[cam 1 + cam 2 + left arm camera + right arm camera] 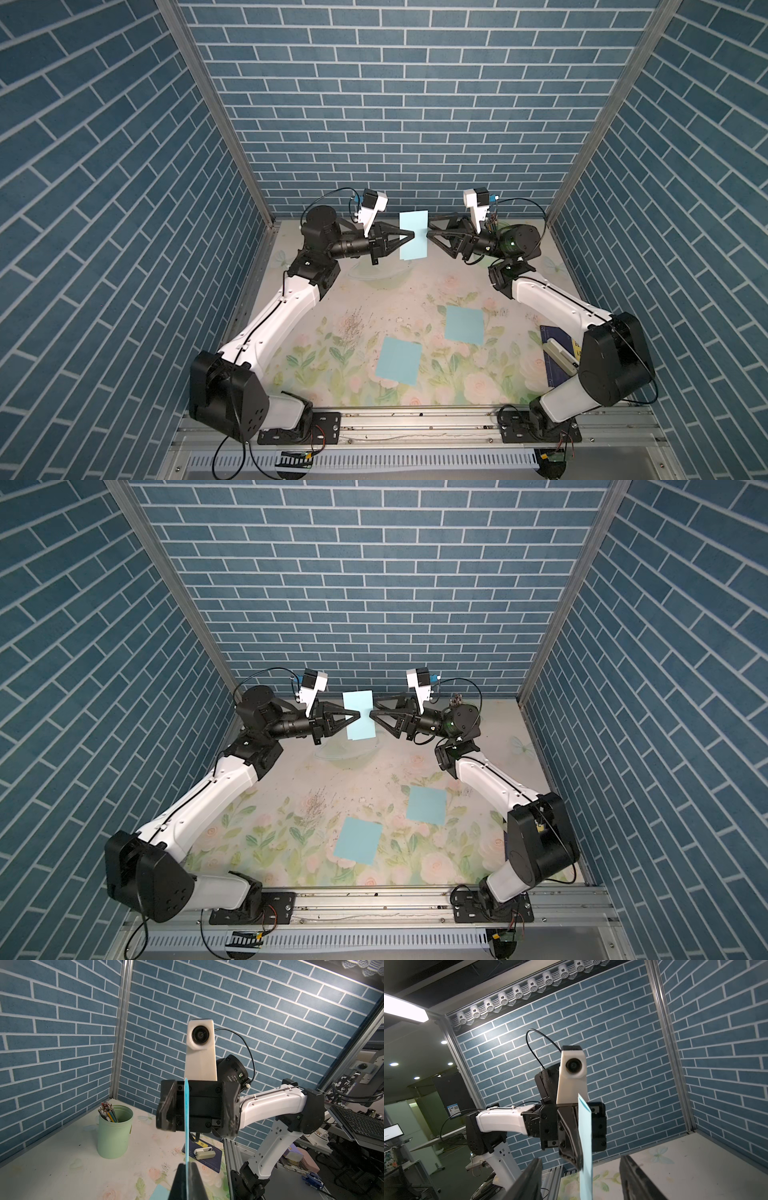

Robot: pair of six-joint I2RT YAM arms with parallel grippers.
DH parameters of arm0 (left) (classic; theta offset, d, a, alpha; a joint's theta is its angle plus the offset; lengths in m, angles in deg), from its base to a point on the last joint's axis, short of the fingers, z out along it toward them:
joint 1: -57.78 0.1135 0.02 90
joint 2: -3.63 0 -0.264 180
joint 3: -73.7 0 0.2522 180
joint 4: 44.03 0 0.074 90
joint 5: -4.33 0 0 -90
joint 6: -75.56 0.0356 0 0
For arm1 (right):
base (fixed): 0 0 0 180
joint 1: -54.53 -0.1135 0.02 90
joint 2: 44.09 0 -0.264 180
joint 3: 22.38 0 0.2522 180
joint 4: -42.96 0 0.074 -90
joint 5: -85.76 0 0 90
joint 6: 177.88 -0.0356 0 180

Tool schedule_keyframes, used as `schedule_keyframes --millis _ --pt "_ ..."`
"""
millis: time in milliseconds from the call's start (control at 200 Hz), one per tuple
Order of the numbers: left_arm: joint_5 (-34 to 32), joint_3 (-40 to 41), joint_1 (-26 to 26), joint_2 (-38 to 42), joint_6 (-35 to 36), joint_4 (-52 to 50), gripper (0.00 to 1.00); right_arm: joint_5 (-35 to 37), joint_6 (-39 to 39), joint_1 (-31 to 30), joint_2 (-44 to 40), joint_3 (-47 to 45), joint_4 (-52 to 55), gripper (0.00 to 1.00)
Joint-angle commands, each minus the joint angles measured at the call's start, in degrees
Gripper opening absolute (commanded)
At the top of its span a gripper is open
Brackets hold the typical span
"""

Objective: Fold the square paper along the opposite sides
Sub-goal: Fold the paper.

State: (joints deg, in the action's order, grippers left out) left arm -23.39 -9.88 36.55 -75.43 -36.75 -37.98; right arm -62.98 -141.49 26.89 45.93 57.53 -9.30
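A light blue square paper [413,235] [360,715] hangs upright in the air high over the table and looks taller than wide. My left gripper [411,236] [188,1165] is shut on its left edge, and in the left wrist view the paper [186,1118] shows edge-on between the closed fingers. My right gripper [430,235] [581,1169] faces it from the right with its jaws wide open. The paper [585,1136] stands between the right fingers [529,1180] without touching either.
Two more light blue papers [399,359] [464,325] lie flat on the floral table [365,291]. A green cup of pencils [115,1132] stands in the back right corner. A dark mat with a beige tool [559,353] lies by the right arm's base.
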Motion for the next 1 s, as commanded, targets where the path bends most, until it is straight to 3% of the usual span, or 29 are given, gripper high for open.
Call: schedule_keyframes --millis 0,25,80,475,515,550,665,775,900,925,965,995 --pt "1.2 0.2 0.2 1.0 -0.2 1.9 0.0 1.5 -5.9 -0.3 3.9 3.3 -7.7 0.49" --pt "1.2 0.3 0.2 1.0 -0.3 2.0 0.0 1.3 -7.0 -0.3 4.6 3.7 -9.0 0.38" --pt "1.3 0.3 0.2 0.9 -0.3 2.1 0.0 1.0 -8.8 -0.3 5.6 4.2 -10.9 0.0" --pt "1.3 0.3 0.2 1.1 -0.1 1.8 0.0 1.1 -9.4 0.3 5.3 3.5 -11.8 0.0" --pt "1.3 0.3 0.2 1.1 -0.1 1.8 0.0 1.4 -9.5 0.3 5.4 3.9 -11.6 0.26" --pt "1.4 0.4 0.2 1.3 0.0 1.8 0.0 1.7 -9.5 0.2 5.4 4.1 -11.6 0.37" --pt "1.1 0.6 0.2 1.4 0.1 1.5 0.0 2.6 -9.4 0.1 5.8 5.5 -10.6 0.56" --pt "1.0 0.8 0.2 1.2 0.1 1.6 0.0 3.1 -9.5 -0.1 6.3 6.7 -10.4 0.62" --pt "1.0 0.7 0.2 0.9 0.2 1.6 0.0 3.3 -9.9 -0.6 6.8 8.1 -10.4 0.54" --pt "1.0 0.7 0.2 0.8 0.2 1.6 0.0 3.3 -10.0 -0.7 6.9 8.4 -10.2 0.46" --pt "0.9 0.8 0.2 0.8 0.2 1.6 0.0 3.1 -10.1 -0.8 7.1 9.0 -10.0 0.24" --pt "0.9 0.8 0.2 0.8 0.2 1.6 0.0 3.0 -10.3 -0.7 7.1 9.2 -9.9 0.15"
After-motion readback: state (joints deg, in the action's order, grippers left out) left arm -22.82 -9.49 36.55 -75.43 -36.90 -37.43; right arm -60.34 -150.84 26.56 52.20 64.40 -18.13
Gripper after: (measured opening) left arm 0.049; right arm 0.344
